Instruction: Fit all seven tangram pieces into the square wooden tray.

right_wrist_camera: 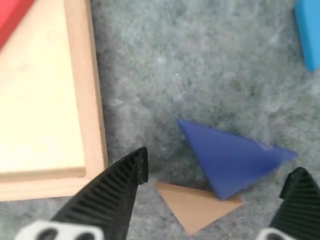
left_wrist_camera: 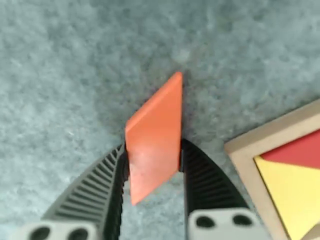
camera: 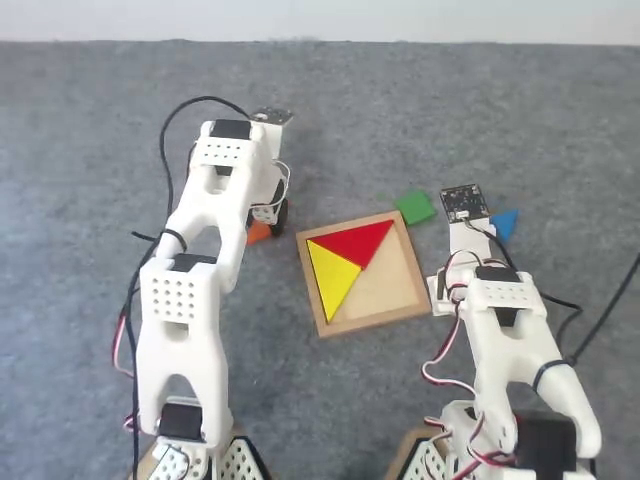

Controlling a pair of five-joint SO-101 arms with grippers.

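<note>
The square wooden tray [camera: 405,297] lies mid-table and holds a red triangle [camera: 357,243] and a yellow triangle [camera: 331,275]. Just left of the tray's far corner, my left gripper [left_wrist_camera: 152,170] is shut on an orange parallelogram [left_wrist_camera: 155,135], also seen as the orange piece [camera: 258,233] under that arm. Right of the tray, my right gripper [right_wrist_camera: 220,167] stands open over a dark blue triangle [right_wrist_camera: 230,155] that overlaps a tan triangle [right_wrist_camera: 195,207]. The tray's edge [right_wrist_camera: 85,95] lies beside one of its fingers [right_wrist_camera: 120,185].
A green piece [camera: 415,207] lies beyond the tray's far right corner, and a light blue piece [camera: 505,222] sits right of the right arm [camera: 500,300]. Grey felt covers the table. Cables trail beside both arms.
</note>
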